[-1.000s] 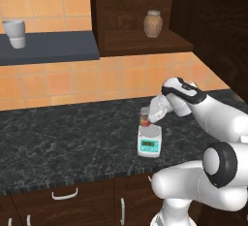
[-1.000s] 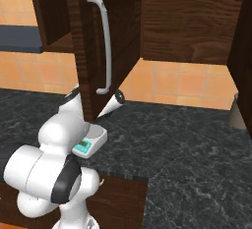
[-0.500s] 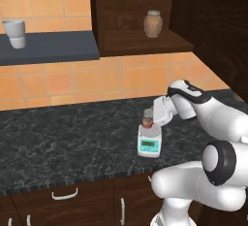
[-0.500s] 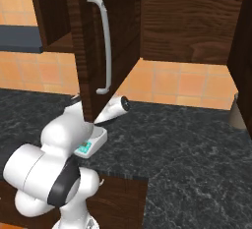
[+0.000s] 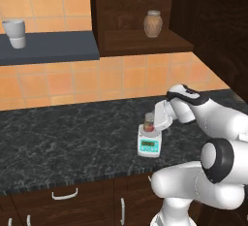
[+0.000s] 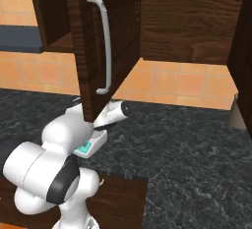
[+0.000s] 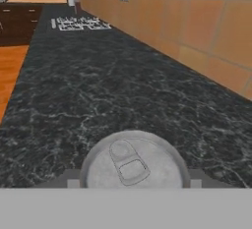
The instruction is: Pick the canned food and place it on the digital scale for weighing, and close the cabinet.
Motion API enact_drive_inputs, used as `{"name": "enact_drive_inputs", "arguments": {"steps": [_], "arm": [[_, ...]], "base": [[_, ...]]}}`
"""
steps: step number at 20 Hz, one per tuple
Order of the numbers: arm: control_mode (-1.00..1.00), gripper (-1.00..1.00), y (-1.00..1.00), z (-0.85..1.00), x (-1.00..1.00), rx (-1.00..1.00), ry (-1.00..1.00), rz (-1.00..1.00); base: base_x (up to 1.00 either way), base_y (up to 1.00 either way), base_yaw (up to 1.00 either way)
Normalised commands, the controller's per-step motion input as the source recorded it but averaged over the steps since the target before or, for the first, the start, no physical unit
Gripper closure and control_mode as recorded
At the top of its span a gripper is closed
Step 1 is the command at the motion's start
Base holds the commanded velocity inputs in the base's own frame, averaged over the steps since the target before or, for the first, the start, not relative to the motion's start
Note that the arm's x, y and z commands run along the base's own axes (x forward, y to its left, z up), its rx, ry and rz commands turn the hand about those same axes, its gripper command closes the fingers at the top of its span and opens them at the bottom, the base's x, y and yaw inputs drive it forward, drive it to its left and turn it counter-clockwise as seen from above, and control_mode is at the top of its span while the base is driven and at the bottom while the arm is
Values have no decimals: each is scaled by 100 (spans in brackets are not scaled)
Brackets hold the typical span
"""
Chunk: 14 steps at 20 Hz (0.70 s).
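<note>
The canned food (image 5: 149,122), a small can with a red label, stands upright on the digital scale (image 5: 149,145), a flat white square with a teal display, on the dark counter. My gripper (image 5: 155,120) reaches in from the right, level with the can and shut on it; the fingers are hidden behind the can and the white hand. In the hand view the canned food's silver top (image 7: 134,163) sits close at the bottom. The cabinet door (image 6: 88,51) with its silver bar handle (image 6: 105,46) stands open over the digital scale (image 6: 91,146).
A brown ceramic jar (image 5: 152,23) stands on the open cabinet's shelf. A white cup (image 5: 14,33) rests on a dark wall shelf (image 5: 53,46) at the left. Drawers with curved handles (image 5: 65,194) run below the counter. The open door overhangs the arm.
The hand has come down and slightly right with the can, which now rests on the scale. The arm's elbow has drawn back a little.
</note>
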Motion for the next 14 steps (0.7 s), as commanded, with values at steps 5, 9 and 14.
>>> {"name": "enact_drive_inputs", "arguments": {"steps": [5, 9, 14], "arm": [[-100, 100, -3, -41, 17, -1, 0, 0], [-100, 100, -1, -36, 10, -3, 0, 0], [-100, -100, 0, -20, -10, -2, 0, 0]], "base": [[0, 0, 0], [0, 0, 0], [0, 0, 0]]}}
